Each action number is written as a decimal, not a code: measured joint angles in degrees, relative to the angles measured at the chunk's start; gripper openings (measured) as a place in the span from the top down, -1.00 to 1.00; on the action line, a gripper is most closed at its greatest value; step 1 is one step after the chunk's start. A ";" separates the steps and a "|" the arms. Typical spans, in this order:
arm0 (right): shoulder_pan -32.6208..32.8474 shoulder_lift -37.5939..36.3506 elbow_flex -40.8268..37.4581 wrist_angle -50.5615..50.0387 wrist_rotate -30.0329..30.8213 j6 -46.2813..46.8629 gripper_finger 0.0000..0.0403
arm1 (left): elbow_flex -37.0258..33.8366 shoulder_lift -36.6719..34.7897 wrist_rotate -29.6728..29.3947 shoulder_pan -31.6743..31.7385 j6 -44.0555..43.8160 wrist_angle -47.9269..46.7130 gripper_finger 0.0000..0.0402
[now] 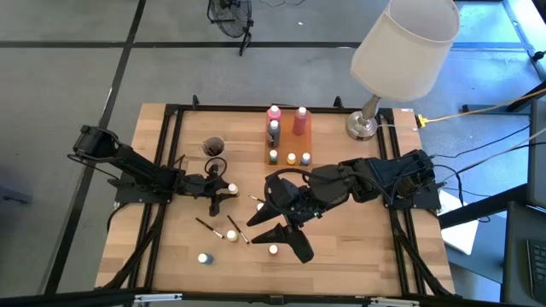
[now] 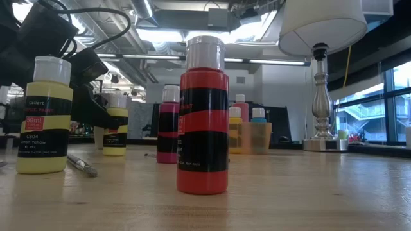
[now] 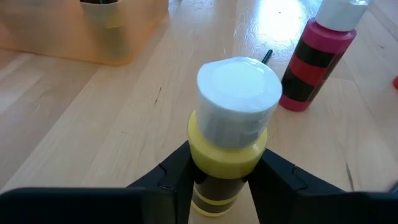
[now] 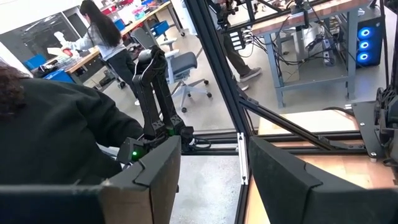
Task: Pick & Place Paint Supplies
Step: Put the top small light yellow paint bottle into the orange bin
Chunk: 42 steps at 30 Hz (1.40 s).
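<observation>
Yellow bottle (image 3: 229,149) stands upright at worktop (image 1: 358,256) nine o'clock, left end effector (image 1: 223,189) clamped on it, ready for lifting; right end effector (image 1: 286,234) apart, empty.

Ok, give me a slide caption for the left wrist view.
Left gripper closing around a white-capped yellow paint bottle.

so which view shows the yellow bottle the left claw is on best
The left wrist view: the yellow bottle with its white cap fills the frame between the left claw's fingers. The high view shows only its cap at the claw. The low view shows it far back, partly hidden. The right wrist view misses it.
</observation>
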 joint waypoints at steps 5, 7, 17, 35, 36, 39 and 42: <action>-0.37 0.00 0.00 -1.15 0.01 -0.02 0.03 | 0.95 -0.02 2.13 0.00 0.01 0.27 0.41; -0.39 0.00 0.00 -1.34 0.00 -0.02 0.03 | 1.95 -0.09 3.73 0.00 0.06 0.30 0.43; -0.37 0.00 0.00 -1.60 -0.14 -0.02 0.03 | 7.99 -5.47 4.52 0.00 2.83 -16.98 0.44; 3.88 -4.88 0.35 -7.85 6.75 -9.04 0.22 | 36.64 -21.94 -0.47 0.31 19.18 -44.06 0.45; 4.02 -4.63 0.36 -7.94 8.62 -10.00 0.23 | 38.64 -22.14 0.89 0.40 18.78 -44.14 0.45; 4.00 -4.02 0.33 -8.60 15.48 -13.73 0.26 | 44.44 -22.21 5.62 0.52 16.72 -43.97 0.45; 3.47 -3.41 0.33 -8.07 21.76 -14.45 0.27 | 48.84 -21.84 9.09 0.59 13.79 -43.81 0.44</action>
